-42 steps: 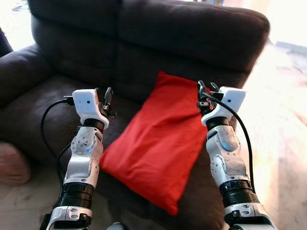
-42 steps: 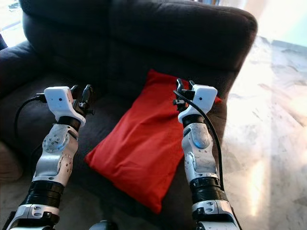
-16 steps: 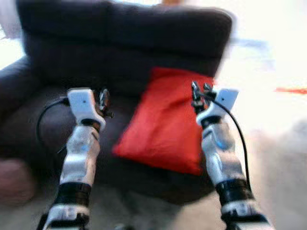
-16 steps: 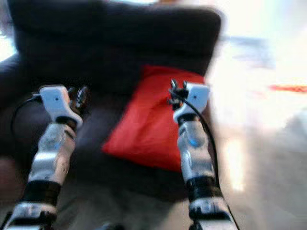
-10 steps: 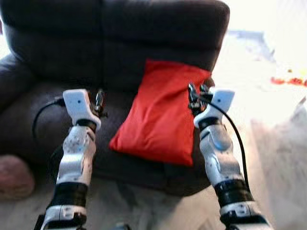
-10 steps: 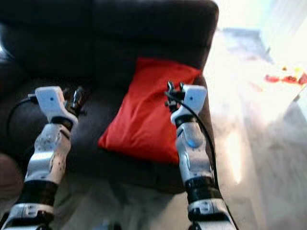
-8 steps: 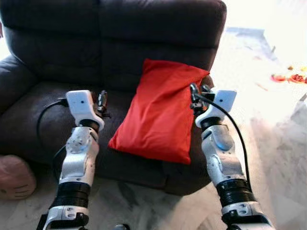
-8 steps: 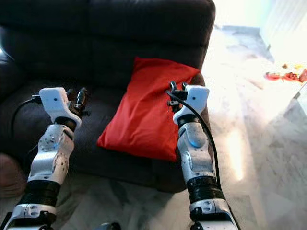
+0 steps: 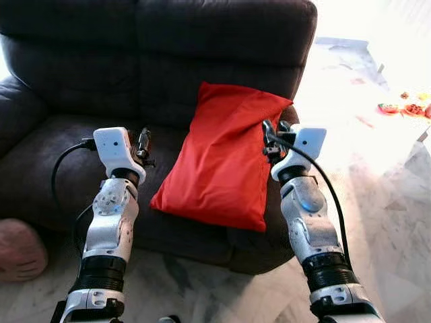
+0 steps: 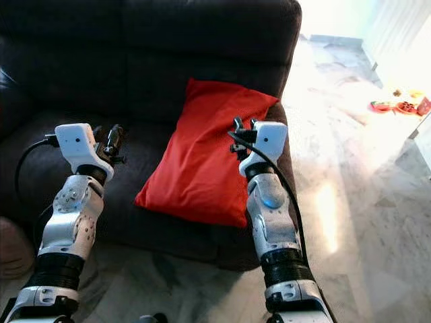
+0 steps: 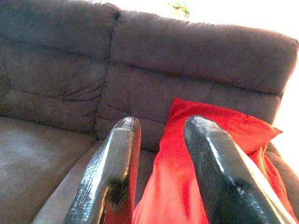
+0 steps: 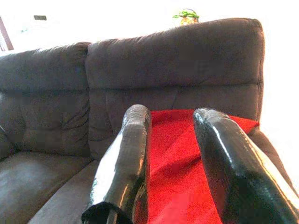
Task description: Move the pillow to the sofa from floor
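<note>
left eye view looks down on a dark grey sofa with a red pillow lying on its seat at the robot's right end, the pillow's upper edge leaning against the backrest and its lower edge reaching near the front of the cushion. a pinkish rounded thing sits on the floor at the sofa's left front corner, partly cut off by the frame. pale marble floor spreads to the right, brightly lit, with a few small red and orange objects lying well apart from the sofa near the frame's edge; they are too small to identify. a small green plant peeks above the top of the backrest in the right wrist view.

both silver arms are raised with forearms pointing up toward the sofa. the left tool hovers over the bare seat cushion just beside the pillow's left edge, its two black fingers parted with a moderate gap and nothing between them. the right tool stands at the pillow's right edge, its fingers likewise apart and gripping nothing, the red fabric visible beyond them.
</note>
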Controlling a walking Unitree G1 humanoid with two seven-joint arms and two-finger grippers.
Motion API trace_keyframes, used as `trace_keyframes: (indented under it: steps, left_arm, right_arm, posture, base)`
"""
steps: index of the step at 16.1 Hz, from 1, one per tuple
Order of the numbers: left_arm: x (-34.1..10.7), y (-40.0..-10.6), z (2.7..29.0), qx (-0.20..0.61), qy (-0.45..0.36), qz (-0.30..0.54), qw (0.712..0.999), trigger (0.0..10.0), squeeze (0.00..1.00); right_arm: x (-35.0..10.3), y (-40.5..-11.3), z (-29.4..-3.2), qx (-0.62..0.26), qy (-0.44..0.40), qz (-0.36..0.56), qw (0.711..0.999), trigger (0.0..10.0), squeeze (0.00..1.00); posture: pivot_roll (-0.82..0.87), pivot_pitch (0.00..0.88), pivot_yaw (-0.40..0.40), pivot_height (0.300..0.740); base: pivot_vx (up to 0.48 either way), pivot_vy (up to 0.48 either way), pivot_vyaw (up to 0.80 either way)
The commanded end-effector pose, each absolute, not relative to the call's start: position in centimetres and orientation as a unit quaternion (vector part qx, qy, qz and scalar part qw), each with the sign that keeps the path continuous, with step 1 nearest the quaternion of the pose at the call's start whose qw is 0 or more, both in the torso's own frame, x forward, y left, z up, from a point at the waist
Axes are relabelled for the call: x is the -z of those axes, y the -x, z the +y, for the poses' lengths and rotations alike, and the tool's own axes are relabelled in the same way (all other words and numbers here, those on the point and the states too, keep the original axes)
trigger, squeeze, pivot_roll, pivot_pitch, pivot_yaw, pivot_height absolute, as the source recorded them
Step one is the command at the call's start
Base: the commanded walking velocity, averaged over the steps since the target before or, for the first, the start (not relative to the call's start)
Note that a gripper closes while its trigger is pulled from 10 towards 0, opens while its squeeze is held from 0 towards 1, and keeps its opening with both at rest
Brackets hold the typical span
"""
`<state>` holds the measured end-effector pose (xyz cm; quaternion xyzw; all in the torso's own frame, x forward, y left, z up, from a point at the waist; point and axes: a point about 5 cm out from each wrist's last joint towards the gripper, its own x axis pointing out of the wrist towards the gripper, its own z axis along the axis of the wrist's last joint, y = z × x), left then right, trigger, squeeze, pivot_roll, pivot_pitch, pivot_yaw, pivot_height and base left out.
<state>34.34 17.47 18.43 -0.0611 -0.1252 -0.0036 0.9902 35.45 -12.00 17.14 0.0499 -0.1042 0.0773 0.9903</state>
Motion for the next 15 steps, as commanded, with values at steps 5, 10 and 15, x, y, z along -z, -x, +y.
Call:
trace_keyframes:
  steps: [5, 10, 15]
  left_arm:
    - [-18.47, -34.38, 17.42, 0.003, 0.058, -0.120, 0.991, 10.0, 0.00]
    - [-18.34, -34.40, 17.31, 0.005, 0.055, -0.118, 0.992, 10.0, 0.00]
    - [-17.99, -34.41, 16.84, 0.020, 0.051, -0.112, 0.992, 10.0, 0.00]
  right_arm:
    - [-16.58, -35.38, -11.77, -0.082, -0.049, -0.088, 0.992, 10.0, 0.00]
    - [-16.43, -35.32, -11.74, -0.087, -0.042, -0.085, 0.992, 10.0, 0.00]
    - [-16.01, -35.32, -11.64, -0.088, -0.038, -0.073, 0.993, 10.0, 0.00]
  posture:
    - [0.08, 0.132, -0.045, 0.740]
    - [0.08, 0.131, -0.046, 0.740]
    - [0.08, 0.129, -0.046, 0.740]
  base:
    - [0.289, 0.000, 0.28]
    - [0.288, 0.000, 0.00]
    - [0.000, 0.000, 0.00]
